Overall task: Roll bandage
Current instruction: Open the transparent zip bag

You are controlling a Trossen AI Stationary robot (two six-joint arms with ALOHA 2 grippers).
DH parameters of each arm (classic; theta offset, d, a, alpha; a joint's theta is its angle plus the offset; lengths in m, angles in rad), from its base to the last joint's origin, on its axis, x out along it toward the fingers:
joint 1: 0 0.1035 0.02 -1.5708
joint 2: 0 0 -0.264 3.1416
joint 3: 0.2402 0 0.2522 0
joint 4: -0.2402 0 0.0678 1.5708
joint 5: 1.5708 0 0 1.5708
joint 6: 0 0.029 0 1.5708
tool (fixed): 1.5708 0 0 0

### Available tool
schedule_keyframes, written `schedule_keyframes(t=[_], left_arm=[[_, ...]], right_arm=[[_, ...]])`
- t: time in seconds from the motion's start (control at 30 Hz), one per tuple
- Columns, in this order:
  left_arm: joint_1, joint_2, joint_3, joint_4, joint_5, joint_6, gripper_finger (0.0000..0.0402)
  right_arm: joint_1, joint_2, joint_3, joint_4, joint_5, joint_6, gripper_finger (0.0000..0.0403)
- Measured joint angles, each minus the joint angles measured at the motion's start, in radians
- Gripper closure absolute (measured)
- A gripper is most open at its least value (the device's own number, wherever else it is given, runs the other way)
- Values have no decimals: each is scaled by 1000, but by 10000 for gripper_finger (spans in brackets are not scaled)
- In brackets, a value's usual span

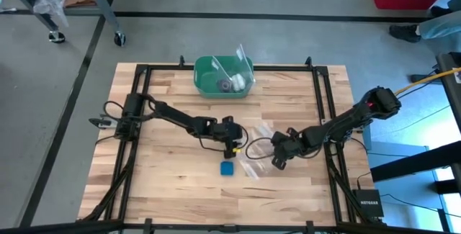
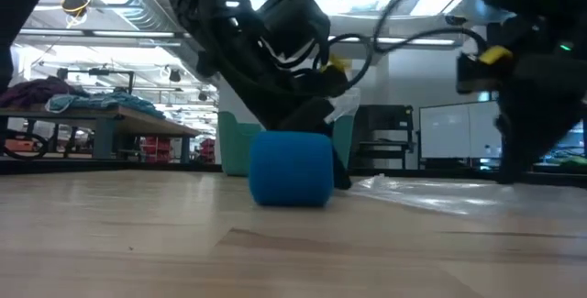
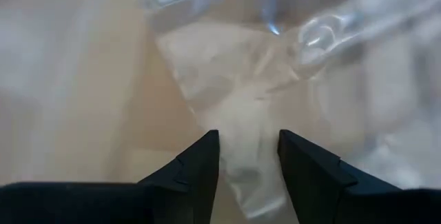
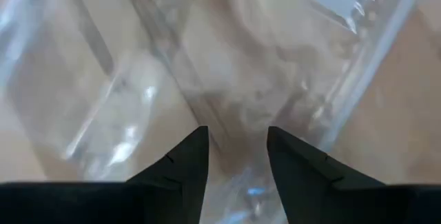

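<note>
Two dark arms converge on the middle of a wooden table [image 1: 166,169], where the bandage [image 1: 227,168] sits as a compact blue roll on the bare boards, nearer the front edge than either arm. From table height the bandage stands squat and tidy, resting on the wood with nothing gripping it; to judge by that shape, the rolling itself looks finished.

Just beside the roll, towards the right arm, lies a crumpled clear plastic wrapper [image 1: 256,163], and both grippers point at it rather than at the bandage. The left gripper [image 1: 234,147] hangs above the near edge of the wrapper, just behind the roll; its wrist camera shows the fingers parted by a narrow gap, with plastic visible through the gap and nothing clamped. The right gripper [image 1: 277,160] sits low at the wrapper's other side, its fingers likewise a narrow gap apart over the film; no pinch can be made out there.

That placement suggests the arms are bracketing the loose packaging, perhaps to steady or clear it, though this is only a reading of the pose.

At the table's far edge stands a green plastic bin [image 1: 248,86] with small items inside, well apart from the work.
</note>
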Motion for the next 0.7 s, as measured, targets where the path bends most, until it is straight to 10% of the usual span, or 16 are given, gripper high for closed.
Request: schedule_keyframes(t=[0.37,0.7], left_arm=[[-108,47,0,154,88,-47,259],[-85,-154,51,-172,17,21,259]], right_arm=[[-46,81,-69,88,393,-324,249],[-66,17,82,13,356,-523,249]])
